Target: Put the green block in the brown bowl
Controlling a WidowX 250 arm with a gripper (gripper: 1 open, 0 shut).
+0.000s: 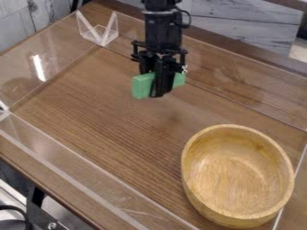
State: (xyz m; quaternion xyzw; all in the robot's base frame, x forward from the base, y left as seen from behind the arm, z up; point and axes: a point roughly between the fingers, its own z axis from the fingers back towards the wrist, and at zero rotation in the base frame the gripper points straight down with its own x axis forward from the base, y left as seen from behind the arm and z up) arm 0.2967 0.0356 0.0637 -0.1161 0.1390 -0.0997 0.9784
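My arm (pixel 162 20) is all black, boxy segments stacked w/ a narrower neck. My tool (pixel 160 79) is black too, slim dark fingers (pixel 145 68) w/ small mechanical bits btw them.

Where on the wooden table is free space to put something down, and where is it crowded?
The table is bare in front of and left of the gripper, up to the clear wall. The brown bowl is empty but fills the near right corner. It is tight only under the gripper, which holds the green block.
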